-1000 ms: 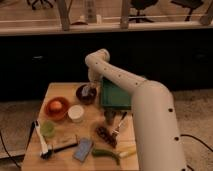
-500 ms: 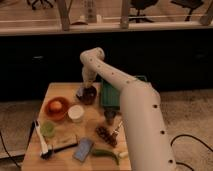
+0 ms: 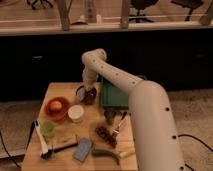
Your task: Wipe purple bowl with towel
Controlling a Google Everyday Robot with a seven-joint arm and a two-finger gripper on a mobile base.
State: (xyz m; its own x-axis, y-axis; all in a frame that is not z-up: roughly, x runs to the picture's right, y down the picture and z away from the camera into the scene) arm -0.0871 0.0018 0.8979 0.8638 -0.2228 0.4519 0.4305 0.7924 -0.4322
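**Reaching down onto the purple bowl**

Rounded shapes crowd the left half of the table. The purple bowl [image 3: 83, 95], small, round and nearly black, sits toward the far edge. Nearer and to its left is a wider orange-red bowl [image 3: 50, 114] with an orange lump [image 3: 56, 105] inside. Just right of that stands a white cup [image 3: 76, 113], about as wide as the dark bowl. A small pale green cup [image 3: 47, 129] stands nearer still, beside a long white-handled brush [image 3: 40, 138]. A flat blue-grey rectangular pad [image 3: 83, 149] lies by the near edge. To its right is a long curved green thing [image 3: 104, 153], with a dark brown knobbly lump [image 3: 105, 134] beyond it. A straight-sided green tray [image 3: 113, 97] lies just right of the purple bowl, partly behind my arm.

The table [image 3: 62, 90] is smooth pale wood with square corners, standing on a speckled grey-beige floor. Behind it runs a dark band of wall, and above that a lit strip with pale posts and the wheeled feet of chairs.

My arm [image 3: 145, 115], thick, smooth and white, rises from the near right, bends at the far side and drops to my claw [image 3: 89, 93]. The claw is white and sits over the right part of the purple bowl. It is shut, but I cannot tell whether it holds anything.
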